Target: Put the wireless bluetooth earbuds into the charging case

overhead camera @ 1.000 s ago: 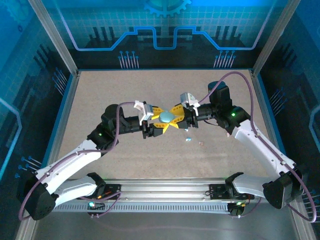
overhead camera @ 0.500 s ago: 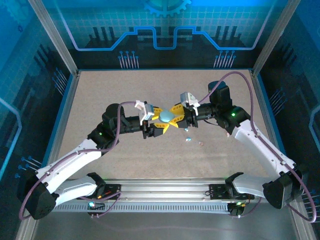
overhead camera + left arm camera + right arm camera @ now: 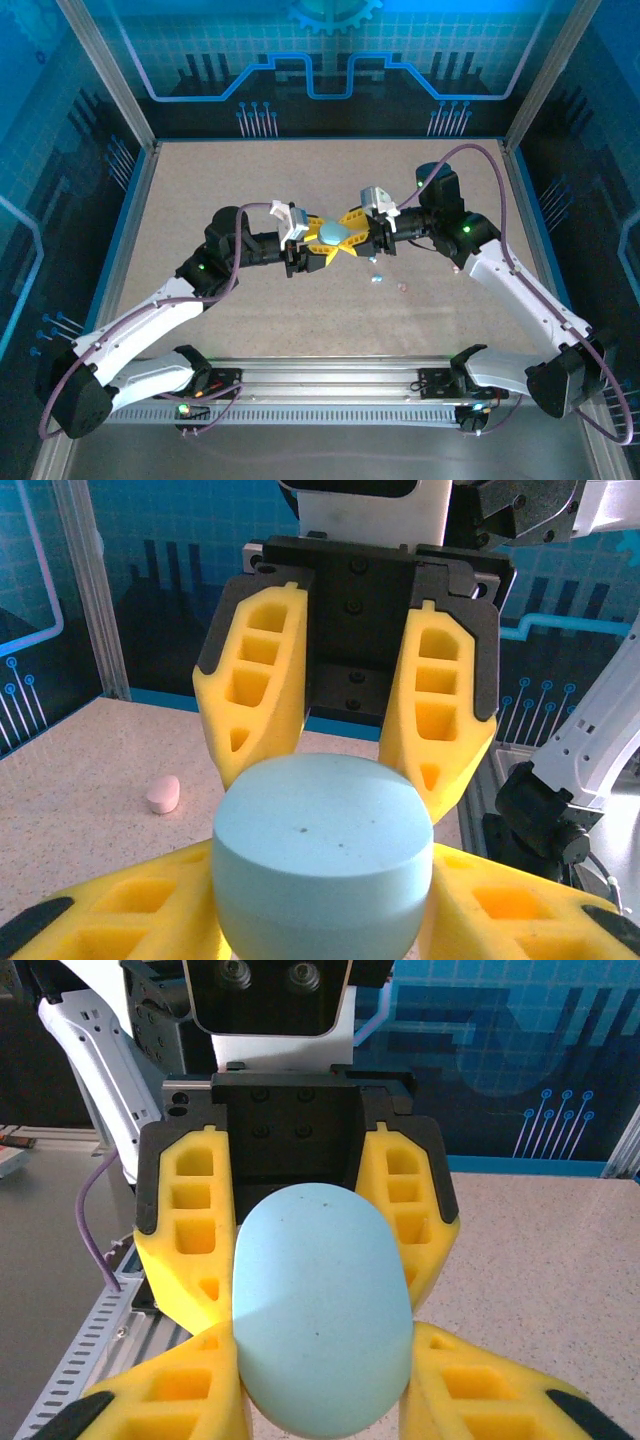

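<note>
A speckled beige bench [image 3: 200, 190] forms the floor of an enclosure. The back wall [image 3: 200, 60] is a blue panel with a fine grid, dark circuit-style shapes outlined in bright blue, and part of a gear [image 3: 335, 10] at its top edge. Rows of small pin-like marks sit low on it, left and right of centre. Slanting aluminium posts [image 3: 105, 75] frame the back corners. The side walls [image 3: 40, 200] are dark blue with similar traces. A metal rail [image 3: 330, 372] and a slotted strip [image 3: 330, 412] run along the near edge. The light is cool, even and blue-tinted.
</note>
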`<action>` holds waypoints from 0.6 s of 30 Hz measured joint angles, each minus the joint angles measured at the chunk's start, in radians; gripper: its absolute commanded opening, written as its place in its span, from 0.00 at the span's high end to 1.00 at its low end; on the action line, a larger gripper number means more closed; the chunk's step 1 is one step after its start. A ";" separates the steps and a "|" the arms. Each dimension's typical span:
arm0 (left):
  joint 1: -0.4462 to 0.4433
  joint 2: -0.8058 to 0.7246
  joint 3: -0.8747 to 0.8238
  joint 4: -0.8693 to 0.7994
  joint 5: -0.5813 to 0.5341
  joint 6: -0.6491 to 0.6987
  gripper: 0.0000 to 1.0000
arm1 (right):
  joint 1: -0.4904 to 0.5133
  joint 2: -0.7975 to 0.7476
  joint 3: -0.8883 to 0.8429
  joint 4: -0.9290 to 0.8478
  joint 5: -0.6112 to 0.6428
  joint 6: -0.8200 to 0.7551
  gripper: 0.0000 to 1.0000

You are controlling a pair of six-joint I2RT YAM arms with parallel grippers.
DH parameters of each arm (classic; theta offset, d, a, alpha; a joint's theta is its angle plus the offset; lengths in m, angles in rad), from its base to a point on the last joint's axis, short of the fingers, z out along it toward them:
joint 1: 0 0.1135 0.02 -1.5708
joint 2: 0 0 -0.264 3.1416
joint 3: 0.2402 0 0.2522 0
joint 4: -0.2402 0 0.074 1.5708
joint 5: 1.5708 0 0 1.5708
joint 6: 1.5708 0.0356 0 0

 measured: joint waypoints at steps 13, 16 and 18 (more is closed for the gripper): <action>0.002 0.008 0.006 -0.011 0.010 0.001 0.60 | 0.008 -0.010 0.000 -0.023 0.032 -0.054 0.65; 0.004 0.011 0.007 -0.023 0.013 0.002 0.65 | 0.014 -0.012 0.000 -0.034 0.051 -0.066 0.62; 0.006 0.012 0.010 -0.031 0.018 0.004 0.68 | 0.016 -0.012 0.000 -0.039 0.056 -0.069 0.60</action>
